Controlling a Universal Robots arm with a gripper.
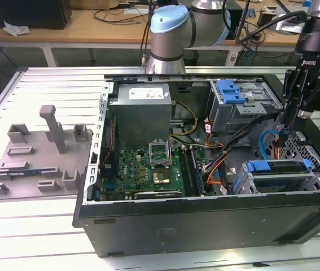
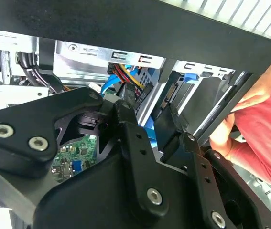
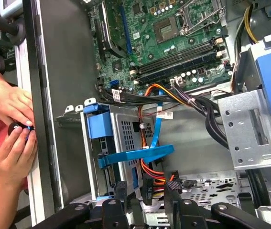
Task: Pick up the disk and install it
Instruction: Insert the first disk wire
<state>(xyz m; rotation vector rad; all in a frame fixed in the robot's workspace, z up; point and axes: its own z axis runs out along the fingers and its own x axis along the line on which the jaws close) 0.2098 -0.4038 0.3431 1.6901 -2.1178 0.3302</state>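
Lying on its side on slotted metal table (image 1: 41, 237): PC case (image 1: 205, 228), side panel off, interior facing up. Judged: laid this way for arm access from above.

Sitting in lower right of exterior view, inside lower drive cage (image 1: 318, 180): disk (image 1: 278, 172), silver body under blue carrier rail, lying flat and level w/ cage. Appearing to be in its bay already; full seating not confirmable.

Standing further back, upper right: second drive cage (image 1: 244, 113) carrying blue latch piece (image 1: 230, 90), separate from disk. Motherboard (image 1: 148, 166) occupying centre of case.

Resting at lower left of exterior view, well apart from case: grey fixture (image 1: 41, 158), not involved.

Beside outer wall of case: person's two hands, holding small dark object, red sleeve beside them. Judged: handling the small object in the fingers; purpose not confirmable.

Hanging at exterior view's right: gripper (image 1: 288, 125), pointing down into case just above and behind disk, in among the cable bundle (image 1: 244, 141).

Claw state: released, fingers (image 3: 121, 200) standing parted about midway in both wrist views, w/ clear gap between. Grasping nothing. Lying in that gap, beyond the tips: black connector (image 3: 152, 193) w/ orange and red leads. Contact w/ either finger not confirmable. Touching disk: no, apart from it.
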